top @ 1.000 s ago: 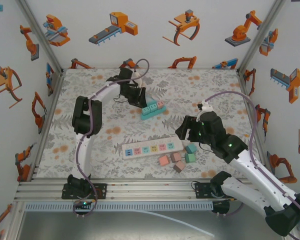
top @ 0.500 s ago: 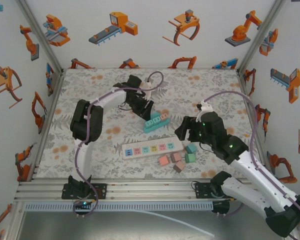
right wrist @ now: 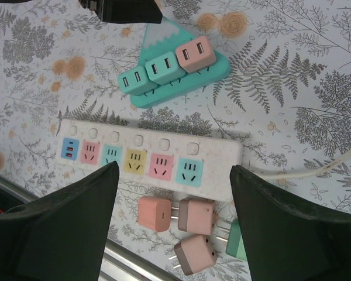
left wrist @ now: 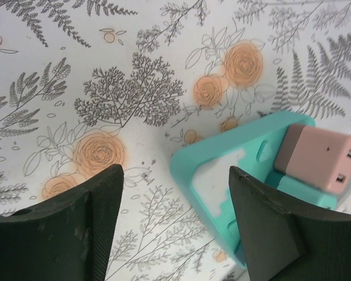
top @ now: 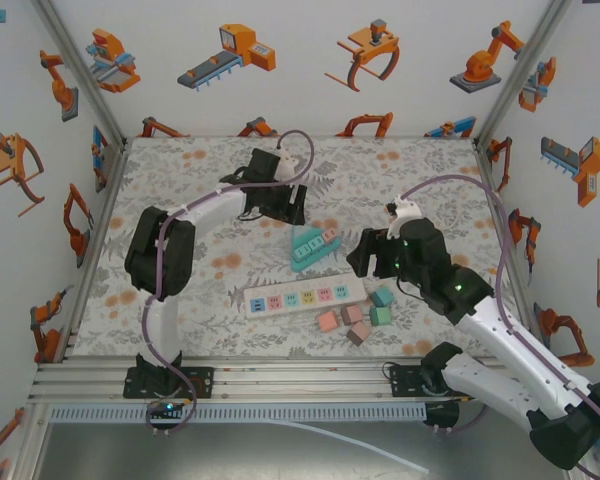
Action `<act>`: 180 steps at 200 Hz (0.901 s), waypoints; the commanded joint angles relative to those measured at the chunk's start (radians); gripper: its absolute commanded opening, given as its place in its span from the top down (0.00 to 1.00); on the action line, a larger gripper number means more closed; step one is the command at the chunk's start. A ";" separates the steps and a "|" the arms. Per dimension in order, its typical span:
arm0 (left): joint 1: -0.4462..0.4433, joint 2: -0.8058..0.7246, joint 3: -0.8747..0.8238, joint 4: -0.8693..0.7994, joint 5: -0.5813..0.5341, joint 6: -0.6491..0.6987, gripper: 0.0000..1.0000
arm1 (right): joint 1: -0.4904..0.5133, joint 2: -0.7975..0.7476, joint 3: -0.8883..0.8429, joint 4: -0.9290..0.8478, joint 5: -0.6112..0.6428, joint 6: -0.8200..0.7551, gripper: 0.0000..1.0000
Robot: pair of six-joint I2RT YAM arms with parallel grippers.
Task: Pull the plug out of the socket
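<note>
Status on the plug-pull job: the teal socket block (top: 313,247) sits mid-worktop, just on the far side of the white power strip (top: 305,296), close to it but apart. It's carrying three plugs in a row, with the pink plug (right wrist: 194,54) at the right end and two teal plugs (right wrist: 162,67) beside it. The strip's sockets all look bare, and a few loose plugs (top: 353,322) lie near its right end.

The left fingers (left wrist: 58,228) are spread, with nothing gripped between them. The narrow end of the block sits right by one of them, and I can't tell if it's touching. The right fingers (right wrist: 58,222) are wide too and hold nothing, hovering just to the right of the block.

My take on doing this step well: that block looks small and light, so I'd guess it just rides along with the plug unless something pins it. I'd clamp the left fingers on the bare narrow end, well away from the plugs. Then I'd bring the right fingers onto the pink plug, since it's on the end and has open space beside it. Grip its flat sides squarely and pull straight out along the prongs. No twisting, or the neighbouring plugs and the block will probably skid.
</note>
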 commanded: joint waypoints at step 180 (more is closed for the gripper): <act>-0.179 0.233 0.235 -0.049 0.222 0.040 0.52 | 0.004 -0.024 -0.020 0.064 -0.004 0.065 0.31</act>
